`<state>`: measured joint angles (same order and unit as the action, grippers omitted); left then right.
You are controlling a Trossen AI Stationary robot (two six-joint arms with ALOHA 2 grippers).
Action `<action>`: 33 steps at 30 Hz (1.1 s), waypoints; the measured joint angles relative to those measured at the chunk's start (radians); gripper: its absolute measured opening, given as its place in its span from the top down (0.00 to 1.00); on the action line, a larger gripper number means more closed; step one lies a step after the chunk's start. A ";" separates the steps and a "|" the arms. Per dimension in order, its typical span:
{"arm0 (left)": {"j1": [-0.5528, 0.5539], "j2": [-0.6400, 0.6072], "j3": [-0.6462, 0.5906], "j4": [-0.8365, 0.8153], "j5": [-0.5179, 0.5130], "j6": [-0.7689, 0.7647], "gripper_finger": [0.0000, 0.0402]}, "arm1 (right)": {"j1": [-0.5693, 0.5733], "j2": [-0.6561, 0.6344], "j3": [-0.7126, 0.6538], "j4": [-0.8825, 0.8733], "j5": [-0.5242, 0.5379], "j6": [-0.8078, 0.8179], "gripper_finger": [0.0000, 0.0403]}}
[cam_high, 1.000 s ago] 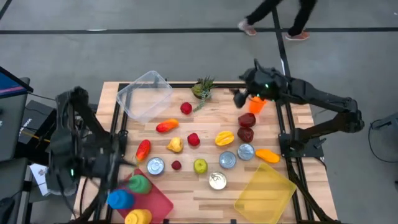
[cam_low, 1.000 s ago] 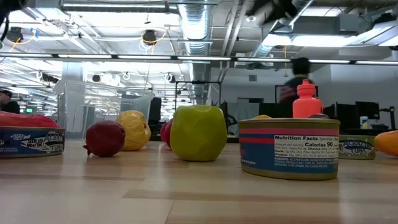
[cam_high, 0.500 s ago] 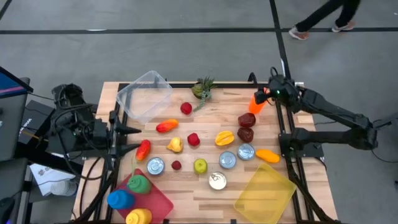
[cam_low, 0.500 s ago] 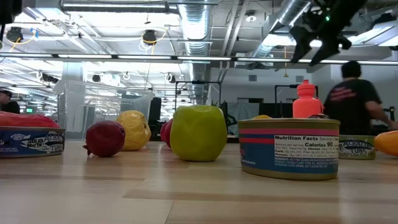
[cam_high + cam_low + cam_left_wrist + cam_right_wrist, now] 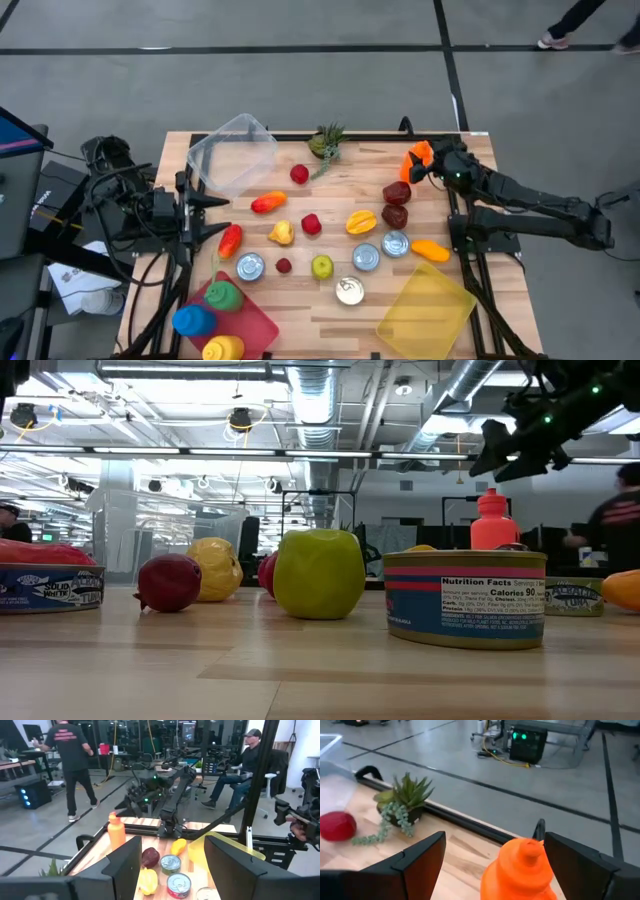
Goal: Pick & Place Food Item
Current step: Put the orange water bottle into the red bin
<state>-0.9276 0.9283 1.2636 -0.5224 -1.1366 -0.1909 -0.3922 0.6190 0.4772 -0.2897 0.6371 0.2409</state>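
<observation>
Right gripper (image 5: 428, 172) at the orange bottle (image 5: 416, 160) — fingers spread wide, holding nothing.
Bottle upright at the table's (image 5: 300, 310) far right edge; dark red pieces (image 5: 396, 193) just beside it, potted plant (image 5: 325, 142) farther along that edge, cans (image 5: 366, 256) well nearer. Left gripper (image 5: 205, 218) — half open, empty — waits at the opposite edge, near the clear container (image 5: 233, 152).

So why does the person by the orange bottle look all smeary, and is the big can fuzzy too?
Low view: the person at the right edge is smeared from walking; the can is sharp, its label readable, and so is the orange bottle.
</observation>
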 joint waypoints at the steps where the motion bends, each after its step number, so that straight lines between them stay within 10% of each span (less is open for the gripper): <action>1: 0.000 0.000 0.000 0.000 0.000 0.000 0.48 | 0.003 0.000 -0.014 -0.001 0.000 -0.002 0.18; 33: 0.000 0.000 0.000 -0.001 -0.063 -0.031 0.48 | 0.009 0.027 -0.074 -0.017 0.097 0.009 0.01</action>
<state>-0.9276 0.9283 1.2636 -0.5232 -1.2001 -0.2216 -0.3828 0.6458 0.4029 -0.3072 0.7339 0.2500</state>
